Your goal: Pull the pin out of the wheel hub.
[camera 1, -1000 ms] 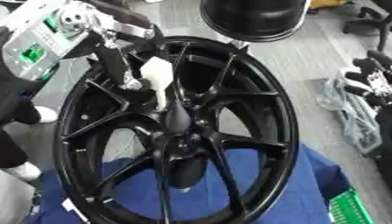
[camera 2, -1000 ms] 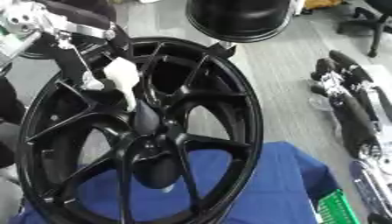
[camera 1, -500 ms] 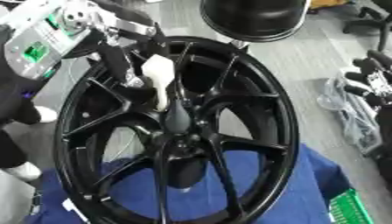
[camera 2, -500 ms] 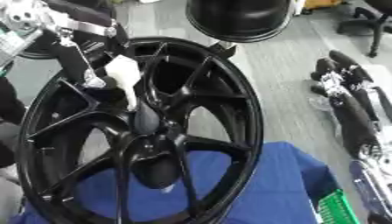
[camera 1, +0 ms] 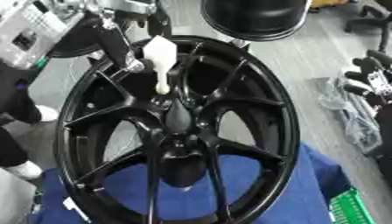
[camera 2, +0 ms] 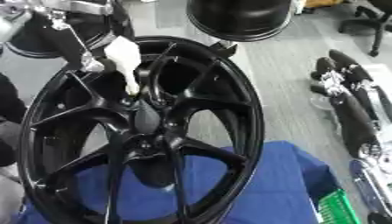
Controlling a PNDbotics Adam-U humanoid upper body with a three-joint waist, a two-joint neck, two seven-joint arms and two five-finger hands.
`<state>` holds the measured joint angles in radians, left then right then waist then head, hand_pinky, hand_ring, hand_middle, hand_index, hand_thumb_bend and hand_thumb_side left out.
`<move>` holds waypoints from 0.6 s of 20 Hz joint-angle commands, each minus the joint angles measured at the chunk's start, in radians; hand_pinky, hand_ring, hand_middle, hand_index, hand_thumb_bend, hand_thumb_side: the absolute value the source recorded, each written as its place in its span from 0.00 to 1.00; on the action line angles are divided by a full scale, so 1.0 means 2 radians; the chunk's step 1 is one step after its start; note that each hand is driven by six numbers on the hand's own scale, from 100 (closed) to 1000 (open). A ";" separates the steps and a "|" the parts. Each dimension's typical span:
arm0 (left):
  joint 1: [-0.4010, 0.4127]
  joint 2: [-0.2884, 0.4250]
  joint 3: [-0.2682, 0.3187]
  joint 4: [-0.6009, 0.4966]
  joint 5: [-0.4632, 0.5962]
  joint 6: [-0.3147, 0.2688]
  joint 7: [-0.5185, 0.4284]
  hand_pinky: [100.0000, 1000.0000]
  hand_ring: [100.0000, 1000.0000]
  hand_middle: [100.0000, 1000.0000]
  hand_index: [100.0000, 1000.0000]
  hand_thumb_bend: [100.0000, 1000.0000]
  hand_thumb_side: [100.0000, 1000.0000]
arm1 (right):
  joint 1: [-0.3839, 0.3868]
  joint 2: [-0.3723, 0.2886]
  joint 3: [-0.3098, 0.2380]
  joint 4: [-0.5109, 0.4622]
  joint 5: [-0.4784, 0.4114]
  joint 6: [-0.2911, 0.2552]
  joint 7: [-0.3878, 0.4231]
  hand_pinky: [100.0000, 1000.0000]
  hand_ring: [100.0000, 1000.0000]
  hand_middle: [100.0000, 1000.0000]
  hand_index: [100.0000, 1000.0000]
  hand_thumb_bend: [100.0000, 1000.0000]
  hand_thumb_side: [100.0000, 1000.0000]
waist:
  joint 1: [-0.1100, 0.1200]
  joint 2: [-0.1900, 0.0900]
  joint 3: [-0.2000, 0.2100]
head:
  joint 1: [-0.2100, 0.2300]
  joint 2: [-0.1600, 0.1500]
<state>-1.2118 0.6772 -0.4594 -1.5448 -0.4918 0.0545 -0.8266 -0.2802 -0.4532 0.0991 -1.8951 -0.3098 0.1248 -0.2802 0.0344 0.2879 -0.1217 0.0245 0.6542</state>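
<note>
Likely light, stiff and smooth, white pin (camera 1: 161, 61) with tip at centre of black wheel hub (camera 1: 177, 118), pinched at wide far end by left hand (camera 1: 122, 41); best held there; right hand (camera 2: 344, 87) idle far right, fingers unclear.

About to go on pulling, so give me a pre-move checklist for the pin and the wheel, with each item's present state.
1. White pin held by left robot hand: ok.
2. Pin tip clear of the black wheel hub: cannot tell; the tip shows just above the centre.
3. Pin clear of the spokes: cannot tell.
4. Wheel resting on the blue cloth: ok.
5. Right robot hand away from the wheel, idle at the right: ok.
</note>
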 commanded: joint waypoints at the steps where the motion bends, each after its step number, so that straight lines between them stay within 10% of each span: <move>1: -0.009 0.021 0.036 -0.032 0.012 0.010 0.026 0.75 0.67 0.53 0.23 0.16 0.00 | -0.002 -0.011 -0.004 -0.002 0.002 0.000 -0.001 0.78 0.81 0.81 0.91 0.17 0.52 | -0.002 -0.013 0.002 | -0.002 -0.002; 12: 0.136 0.168 0.173 -0.150 0.055 0.055 0.149 0.73 0.65 0.50 0.23 0.14 0.00 | 0.002 -0.014 -0.013 -0.003 0.004 -0.005 -0.009 0.78 0.81 0.81 0.91 0.17 0.51 | 0.001 -0.007 0.013 | -0.017 -0.004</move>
<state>-0.9264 0.9403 -0.1596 -1.8082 -0.3956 0.1548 -0.5571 -0.2713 -0.4539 0.0851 -1.8896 -0.3061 0.1169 -0.2939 0.0378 0.2897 -0.0966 -0.0037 0.6541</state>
